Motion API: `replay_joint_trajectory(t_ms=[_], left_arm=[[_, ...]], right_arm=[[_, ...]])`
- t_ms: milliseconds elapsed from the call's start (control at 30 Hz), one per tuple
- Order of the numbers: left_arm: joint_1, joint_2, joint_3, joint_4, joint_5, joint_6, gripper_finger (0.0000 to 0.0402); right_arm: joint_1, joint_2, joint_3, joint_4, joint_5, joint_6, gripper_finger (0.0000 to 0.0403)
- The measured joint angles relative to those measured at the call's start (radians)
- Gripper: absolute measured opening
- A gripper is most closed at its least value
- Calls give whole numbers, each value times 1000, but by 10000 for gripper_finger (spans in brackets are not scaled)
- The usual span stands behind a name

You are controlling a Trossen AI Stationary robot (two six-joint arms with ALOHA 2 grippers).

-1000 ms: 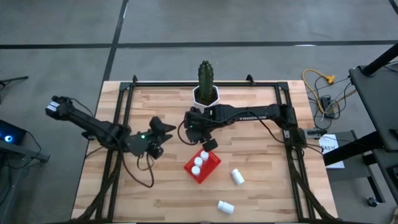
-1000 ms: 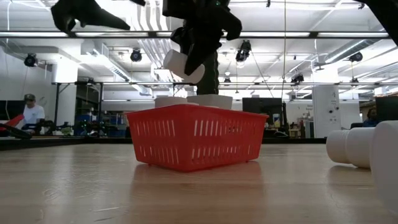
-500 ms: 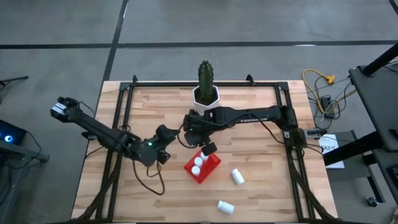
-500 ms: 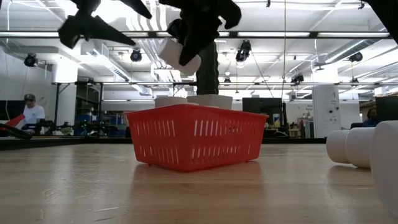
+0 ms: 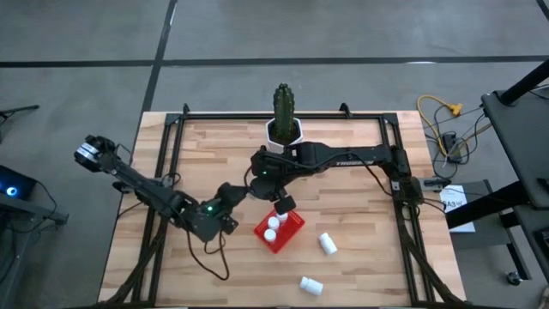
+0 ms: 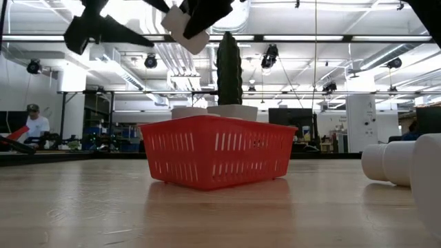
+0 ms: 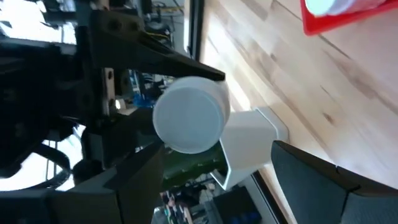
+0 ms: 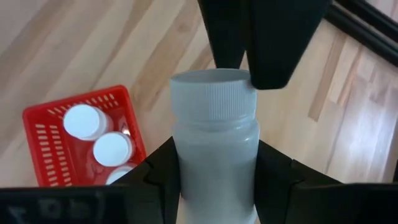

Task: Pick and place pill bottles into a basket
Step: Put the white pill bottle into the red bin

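red plastic basket sits mid-table, three capped pill bottles upright inside. nearest it, the right gripper hangs high above, off to the left of its far corner, fingers clamped on a white pill bottle. to do this well, centre the bottle over the bare part before letting go. just beside the right gripper, the left gripper hovers, jaws spread wide, empty. two loose bottles lie on the wooden table. beyond the basket stands a potted cactus.

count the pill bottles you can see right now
6: three upright in the red basket, two lying on the table right of it, one held by the right gripper.
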Motion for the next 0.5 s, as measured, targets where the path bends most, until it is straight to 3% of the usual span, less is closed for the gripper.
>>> replay_joint_trajectory(t_ms=[500], left_arm=[[-15,-10,0,136,58,120,276]], right_arm=[[0,0,2,2,3,14,133]])
